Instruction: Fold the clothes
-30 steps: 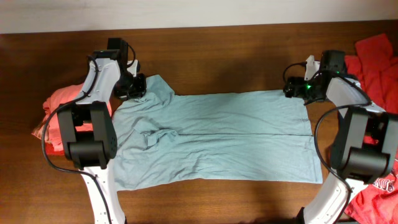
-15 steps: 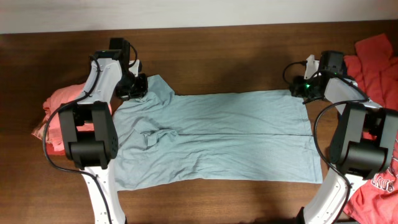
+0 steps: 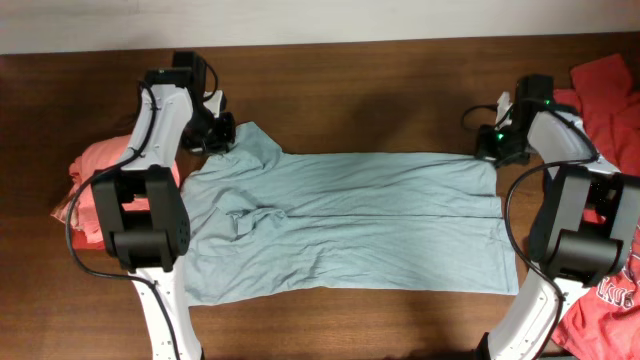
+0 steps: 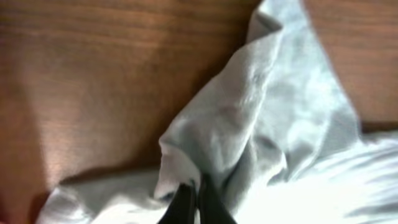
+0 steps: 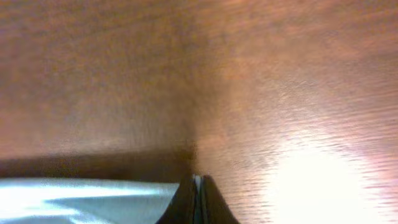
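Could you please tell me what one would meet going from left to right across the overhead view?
Coral-red clothes pile → left tool → pale grey-blue T-shirt → right tool → coral-red shirts at the right edge.

Both arms stretch toward the upper frame; left tool and right tool each pinched closed, fingers touching.

We note the left gripper pinched tight on a raised fold of the pale shirt, with the brown table beyond.
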`<state>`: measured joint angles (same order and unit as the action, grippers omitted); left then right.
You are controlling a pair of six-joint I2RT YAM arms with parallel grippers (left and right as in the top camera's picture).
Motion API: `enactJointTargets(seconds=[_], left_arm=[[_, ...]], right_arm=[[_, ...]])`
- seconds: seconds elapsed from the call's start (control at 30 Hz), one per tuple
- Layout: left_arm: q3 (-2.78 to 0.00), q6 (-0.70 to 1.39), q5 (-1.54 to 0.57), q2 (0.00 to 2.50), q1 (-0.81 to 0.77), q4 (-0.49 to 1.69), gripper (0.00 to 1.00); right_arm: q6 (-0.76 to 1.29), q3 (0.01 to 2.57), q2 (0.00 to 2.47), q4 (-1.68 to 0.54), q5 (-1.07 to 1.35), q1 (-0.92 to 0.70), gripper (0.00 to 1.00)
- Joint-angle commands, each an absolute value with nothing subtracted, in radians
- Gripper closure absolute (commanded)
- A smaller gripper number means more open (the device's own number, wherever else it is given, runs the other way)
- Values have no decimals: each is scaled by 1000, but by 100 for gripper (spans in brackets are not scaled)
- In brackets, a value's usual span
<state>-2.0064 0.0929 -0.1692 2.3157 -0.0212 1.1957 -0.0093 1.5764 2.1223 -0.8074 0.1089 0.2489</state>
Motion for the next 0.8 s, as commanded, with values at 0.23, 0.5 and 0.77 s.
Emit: enactJointTargets(seconds=[0.23,0.5,0.77], left_arm=[[-2094,73,-179,2247,-7,1408,100],[-2094,71,-181,2199,9,1475,100],[-2094,51,-185,2093,10,1496,100]], right_arm=[[-7,1894,2125,-1218,-69,252,96],[-7,1898,2125,-1394,-69,262,93],[-7,1898,2125,-1495,-68,297,92]])
